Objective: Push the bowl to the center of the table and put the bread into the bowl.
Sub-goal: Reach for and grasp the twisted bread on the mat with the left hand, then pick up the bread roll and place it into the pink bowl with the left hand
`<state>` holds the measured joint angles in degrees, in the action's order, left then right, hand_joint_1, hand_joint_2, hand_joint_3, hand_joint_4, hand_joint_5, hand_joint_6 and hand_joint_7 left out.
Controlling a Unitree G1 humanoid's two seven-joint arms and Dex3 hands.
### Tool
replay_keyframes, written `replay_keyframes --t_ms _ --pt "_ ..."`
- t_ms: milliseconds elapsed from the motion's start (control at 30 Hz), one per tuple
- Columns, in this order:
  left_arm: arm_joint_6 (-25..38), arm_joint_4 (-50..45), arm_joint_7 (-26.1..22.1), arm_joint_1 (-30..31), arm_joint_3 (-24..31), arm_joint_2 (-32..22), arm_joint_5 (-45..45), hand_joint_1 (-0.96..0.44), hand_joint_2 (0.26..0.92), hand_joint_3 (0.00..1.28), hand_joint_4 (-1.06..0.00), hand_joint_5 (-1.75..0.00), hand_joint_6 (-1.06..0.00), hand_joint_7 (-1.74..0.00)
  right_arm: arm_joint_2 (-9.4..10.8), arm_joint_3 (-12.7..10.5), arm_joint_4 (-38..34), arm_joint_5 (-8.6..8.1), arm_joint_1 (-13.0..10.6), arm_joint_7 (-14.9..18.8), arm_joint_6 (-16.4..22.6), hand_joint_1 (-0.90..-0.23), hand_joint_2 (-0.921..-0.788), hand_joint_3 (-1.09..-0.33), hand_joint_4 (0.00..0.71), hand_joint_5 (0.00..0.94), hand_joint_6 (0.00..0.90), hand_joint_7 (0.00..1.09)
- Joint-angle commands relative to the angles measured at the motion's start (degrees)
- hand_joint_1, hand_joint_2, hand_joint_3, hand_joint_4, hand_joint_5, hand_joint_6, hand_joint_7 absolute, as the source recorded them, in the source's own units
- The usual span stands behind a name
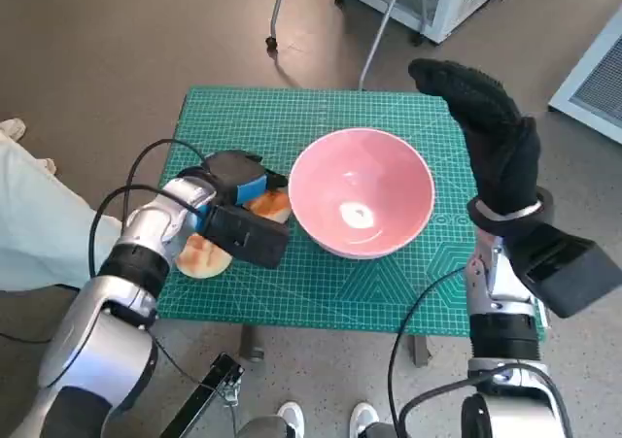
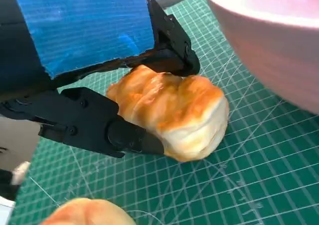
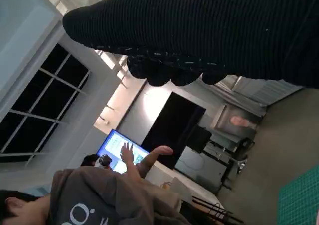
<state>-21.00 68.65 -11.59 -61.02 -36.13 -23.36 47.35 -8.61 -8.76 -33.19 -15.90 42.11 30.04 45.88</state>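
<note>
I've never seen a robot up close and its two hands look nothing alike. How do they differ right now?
The left robot hand is bare black with blue tape on its back; the right robot hand wears a black knitted glove. The left is low on the green mat, gripping a bread roll beside the pink bowl; the right is raised by the bowl's other side, holding nothing. Both sit on pale forearms.

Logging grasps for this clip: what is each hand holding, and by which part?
The left hand grips a bread roll by its opposite sides. The right hand holds nothing.
</note>
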Motion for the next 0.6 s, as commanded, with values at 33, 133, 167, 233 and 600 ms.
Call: replay_keyframes --t_ms 33,133,167,233,600 --pt "-0.7 2.3 -1.1 -0.7 -1.1 0.0 0.5 -0.13 0.917 0.13 -0.67 -0.51 -0.61 -0.96 -0.2 0.0 0.4 -0.34 -1.7 -0.2 -0.7 -0.704 -0.921 -0.759 0.286 0.0 -0.001 0.9" --pt "-2.0 2.6 -1.2 -1.0 -0.5 -1.0 -0.6 -0.04 0.919 0.15 -0.59 -1.01 -0.58 -1.17 -0.1 0.0 0.5 -0.26 -1.9 -0.5 -0.7 -0.705 -0.921 -0.758 0.286 0.0 -0.001 0.9" --pt "-2.3 2.7 -1.3 -1.0 -0.2 -1.3 -0.9 -0.03 0.92 0.14 -0.58 -1.1 -0.58 -1.2 -0.1 0.0 0.6 -0.22 -1.9 -0.5 -0.7 -0.705 -0.921 -0.758 0.286 0.0 -0.001 0.91" --pt "-3.3 2.7 -1.4 -1.2 0.9 -2.3 -2.1 -0.01 0.92 0.14 -0.58 -1.17 -0.59 -1.22 0.0 0.0 0.6 -0.22 -2.0 -0.6 -0.7 -0.704 -0.921 -0.758 0.286 0.0 -0.001 0.91" --pt "-4.4 -0.3 -1.5 -4.7 7.2 -8.7 -7.5 0.0 0.921 0.13 -0.59 -1.23 -0.59 -1.25 0.4 0.4 0.7 -0.39 -2.2 -0.7 -1.0 -0.706 -0.921 -0.757 0.289 0.002 -0.001 0.91"
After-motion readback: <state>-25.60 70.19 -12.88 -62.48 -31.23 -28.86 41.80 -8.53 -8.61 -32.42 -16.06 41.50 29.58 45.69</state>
